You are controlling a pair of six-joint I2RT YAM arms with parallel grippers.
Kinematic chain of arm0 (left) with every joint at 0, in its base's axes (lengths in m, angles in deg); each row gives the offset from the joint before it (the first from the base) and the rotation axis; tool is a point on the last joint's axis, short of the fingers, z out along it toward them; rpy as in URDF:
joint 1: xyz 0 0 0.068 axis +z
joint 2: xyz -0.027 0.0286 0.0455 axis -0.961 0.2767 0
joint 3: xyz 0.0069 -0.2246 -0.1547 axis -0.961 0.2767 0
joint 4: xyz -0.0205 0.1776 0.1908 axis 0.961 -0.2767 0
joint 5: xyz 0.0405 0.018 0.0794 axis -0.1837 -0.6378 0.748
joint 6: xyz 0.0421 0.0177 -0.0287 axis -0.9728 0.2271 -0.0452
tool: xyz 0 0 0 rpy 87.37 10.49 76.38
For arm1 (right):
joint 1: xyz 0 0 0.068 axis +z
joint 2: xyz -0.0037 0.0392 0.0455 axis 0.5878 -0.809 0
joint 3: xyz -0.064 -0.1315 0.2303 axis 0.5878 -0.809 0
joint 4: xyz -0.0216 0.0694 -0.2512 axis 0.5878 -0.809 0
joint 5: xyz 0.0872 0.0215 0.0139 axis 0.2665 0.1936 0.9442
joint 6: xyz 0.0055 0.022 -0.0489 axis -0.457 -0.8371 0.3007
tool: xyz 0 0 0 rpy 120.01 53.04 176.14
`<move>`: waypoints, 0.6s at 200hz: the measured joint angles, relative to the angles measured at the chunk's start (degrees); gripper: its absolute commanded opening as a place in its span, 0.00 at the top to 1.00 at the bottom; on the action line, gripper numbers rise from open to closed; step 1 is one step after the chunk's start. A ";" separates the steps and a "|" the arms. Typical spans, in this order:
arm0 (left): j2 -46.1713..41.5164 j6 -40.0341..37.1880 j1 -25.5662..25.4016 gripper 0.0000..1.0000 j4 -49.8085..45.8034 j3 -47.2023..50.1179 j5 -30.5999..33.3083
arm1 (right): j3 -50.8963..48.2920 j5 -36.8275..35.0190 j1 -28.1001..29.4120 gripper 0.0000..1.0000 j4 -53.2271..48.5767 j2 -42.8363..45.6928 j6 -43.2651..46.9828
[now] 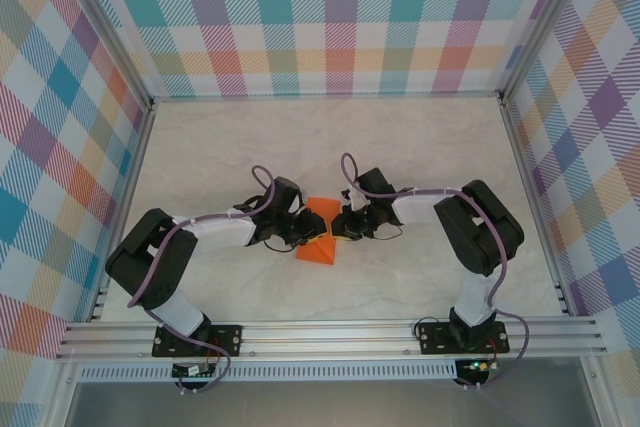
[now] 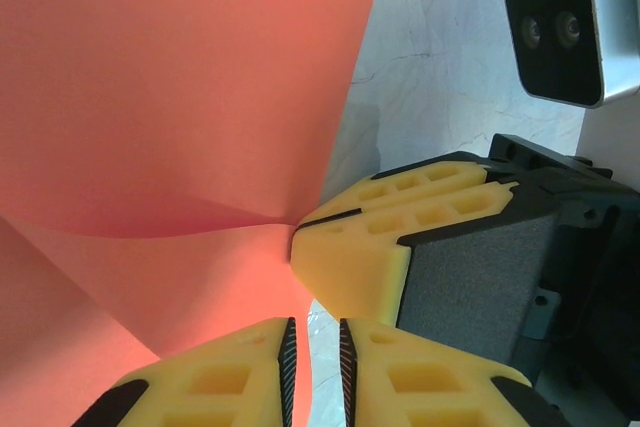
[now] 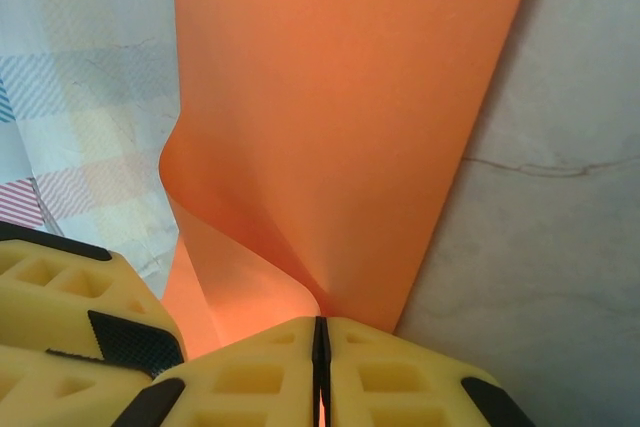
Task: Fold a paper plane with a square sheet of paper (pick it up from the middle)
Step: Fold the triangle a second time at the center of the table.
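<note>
Right in the middle of the table [image 1: 420,157], the square sheet of paper [image 1: 315,250] stands bent up between the two grippers. The right gripper [image 3: 320,325] is squeezed tight on the paper where it creases. The left gripper [image 2: 318,332] has its jaws almost together with the paper's edge going in, but whether it pinches the paper is not clear

**ARM AND GRIPPER APPEARANCE**

Left arm [image 1: 160,262] and right arm [image 1: 485,232], lower frame: black joint housings, white link covers and black base plates [image 1: 197,339] with bolts. A purple cable [image 1: 215,217] runs along each arm. Left gripper [image 2: 317,327] and right gripper [image 3: 320,325]: yellow fingers [image 3: 400,377] with moulded rectangular pockets and black ribbed pads. Wrist camera [image 2: 560,27], upper right: black face, grey housing.
</note>
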 measured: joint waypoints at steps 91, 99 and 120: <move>0.92 0.02 -0.37 0.83 0.00 0.79 0.00 | 0.00 -1.09 0.96 0.90 -1.18 0.00 0.24; 0.92 0.02 -0.42 0.83 0.00 0.87 0.00 | 0.00 -1.49 0.96 0.90 -1.46 0.00 0.28; 0.92 0.11 -0.87 0.83 0.02 0.92 -0.02 | 0.00 -2.14 0.96 0.89 -1.62 0.00 0.44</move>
